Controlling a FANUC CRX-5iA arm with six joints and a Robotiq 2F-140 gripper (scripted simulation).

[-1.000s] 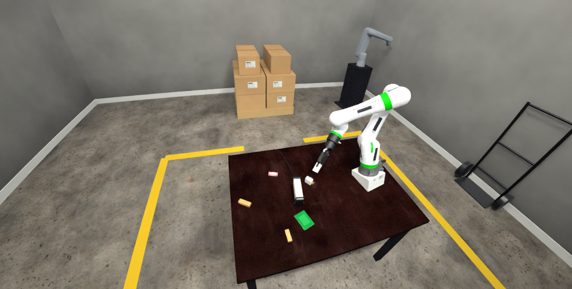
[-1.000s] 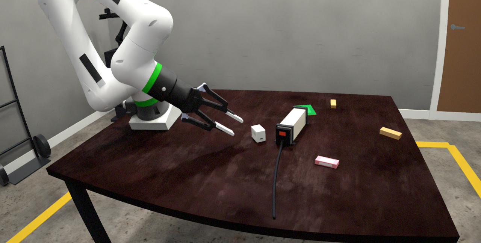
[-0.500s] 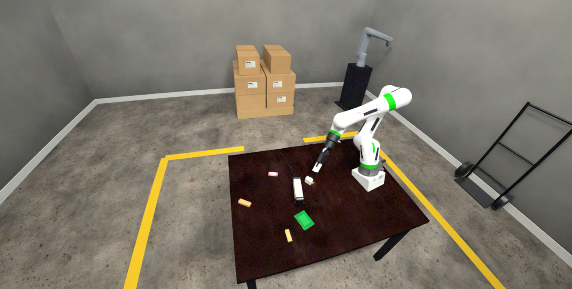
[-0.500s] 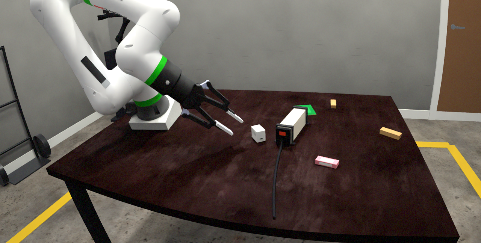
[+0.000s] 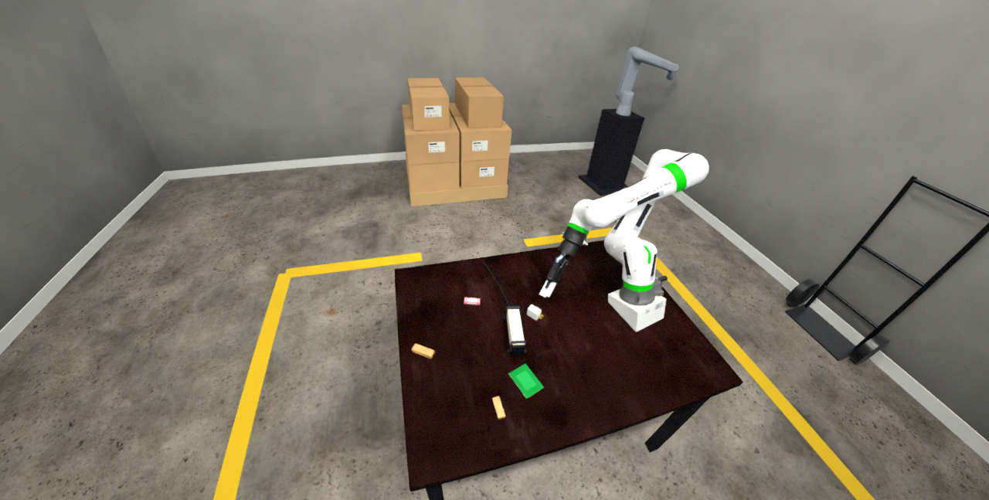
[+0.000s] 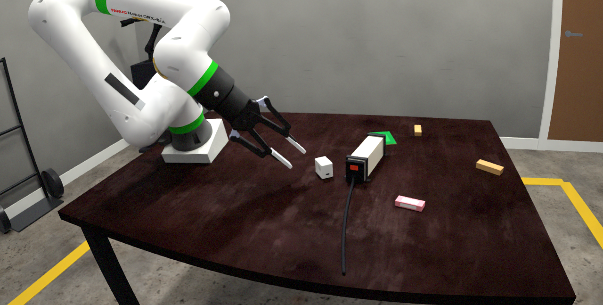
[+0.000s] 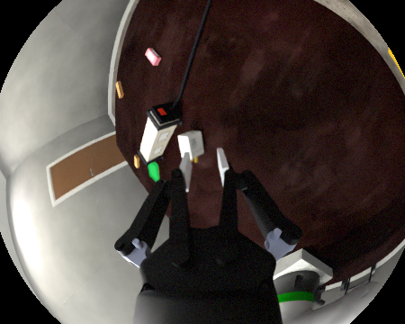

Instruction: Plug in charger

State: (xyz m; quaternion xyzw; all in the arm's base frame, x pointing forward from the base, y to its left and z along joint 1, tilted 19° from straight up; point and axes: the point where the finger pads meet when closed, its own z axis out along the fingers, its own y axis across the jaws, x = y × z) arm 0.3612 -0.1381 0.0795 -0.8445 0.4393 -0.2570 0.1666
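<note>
The dark table [image 6: 202, 218] is stretching out beneath me, and I'm leaning low over it, my arm [image 6: 126, 50] folding back above its white base [image 6: 219, 143]. Just past the charger, the power strip [image 6: 370, 151] is lying lengthwise with its red-switch end facing the exterior camera, its black cord [image 6: 346, 218] trailing off toward the table's edge. Beyond the strip's far end a flat green card [image 5: 525, 380] is lying on the wood. Further out, well apart from my reach, a pink block [image 6: 409, 203] and two tan blocks [image 6: 489, 167] [image 6: 417, 129] are sitting scattered. Right ahead of my claw [image 6: 292, 155], the small white charger [image 6: 323, 167] is resting on the table, near my tips but not touching them, close beside the strip. Nothing is standing between my fingertips and the charger. My claw is hanging partly open, tilting downward, its fingers gripping nothing at all, the gap between them looking about charger-wide.
</note>
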